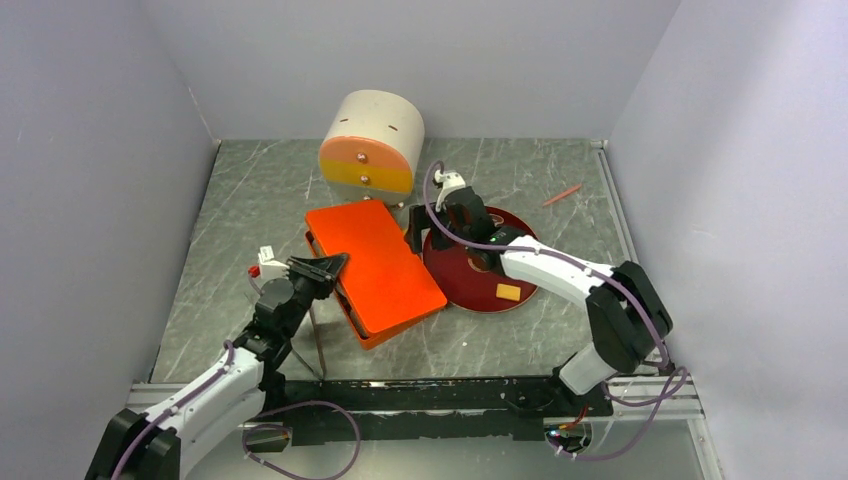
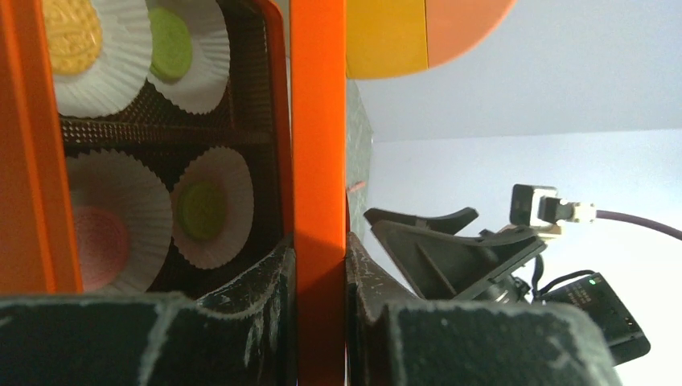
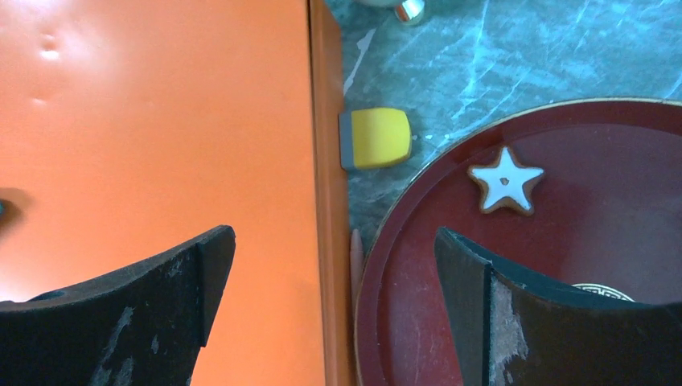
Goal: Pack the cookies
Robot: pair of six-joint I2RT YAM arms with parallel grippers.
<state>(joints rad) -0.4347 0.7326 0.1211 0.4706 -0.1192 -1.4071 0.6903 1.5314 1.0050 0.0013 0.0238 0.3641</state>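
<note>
An orange box lid (image 1: 375, 265) lies tilted over its box. My left gripper (image 1: 335, 265) is shut on the lid's left edge (image 2: 319, 161). Under the lid, the left wrist view shows cookies in white paper liners: a yellow one (image 2: 72, 32), two green ones (image 2: 170, 52) (image 2: 201, 209) and a pink one (image 2: 100, 237). My right gripper (image 1: 440, 235) is open and empty, straddling the lid's right edge (image 3: 326, 201) and the dark red plate (image 3: 563, 265). On the plate lie a white star cookie (image 3: 505, 178), a yellow rectangle cookie (image 1: 508, 292) and part of a brown patterned disc (image 3: 599, 289).
A round white, orange and yellow drawer unit (image 1: 370, 140) stands behind the box. A small yellow block (image 3: 376, 137) lies on the table between lid and plate. An orange stick (image 1: 562, 194) lies at the back right. Walls close in both sides.
</note>
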